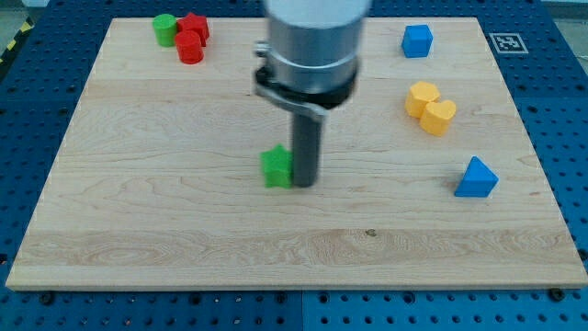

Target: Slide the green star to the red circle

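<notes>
- The arm is seen coming straight down from the view's top, rod held upright.
- My tip (pixel 304 184) is planted on the worktop (pixel 184 239), touching the green star (pixel 276 166) on its right side.
- No gripper is fitted, so nothing's clamped.
- The red circle (pixel 190 47) is parked far off at top left, beside a green block (pixel 165 28) and another red block (pixel 195 26).

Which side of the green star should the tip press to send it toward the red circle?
Press the green star on its lower-right face: the red circle lies toward the view's upper left. My tip already sits against the star's right side, slightly low.
</notes>
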You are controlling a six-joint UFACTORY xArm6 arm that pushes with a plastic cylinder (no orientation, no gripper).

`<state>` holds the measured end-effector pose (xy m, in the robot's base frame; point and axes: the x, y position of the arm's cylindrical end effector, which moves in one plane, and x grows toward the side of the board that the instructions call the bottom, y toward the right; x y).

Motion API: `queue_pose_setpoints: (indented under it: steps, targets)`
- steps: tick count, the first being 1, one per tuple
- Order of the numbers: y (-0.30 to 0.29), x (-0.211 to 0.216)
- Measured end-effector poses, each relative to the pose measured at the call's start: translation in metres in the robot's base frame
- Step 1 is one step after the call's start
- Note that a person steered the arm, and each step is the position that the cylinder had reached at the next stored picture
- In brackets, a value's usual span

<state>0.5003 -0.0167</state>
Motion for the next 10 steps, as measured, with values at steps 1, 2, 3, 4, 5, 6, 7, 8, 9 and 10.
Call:
queue_pose_setpoints:
  steps: [1, 2, 3, 4, 5, 6, 7, 8, 9, 10]
  targets:
    - [-0.064, -0.008]
    - [-0.108, -0.028]
    - [-0.148, -0.039]
    - [-0.171, -0.035]
    - [-0.179, -0.041]
    - [-0.184, -0.061]
    - [-0.180, -0.078]
    - [-0.169, -0.082]
    - [-0.152, -0.083]
    - [-0.151, -0.096]
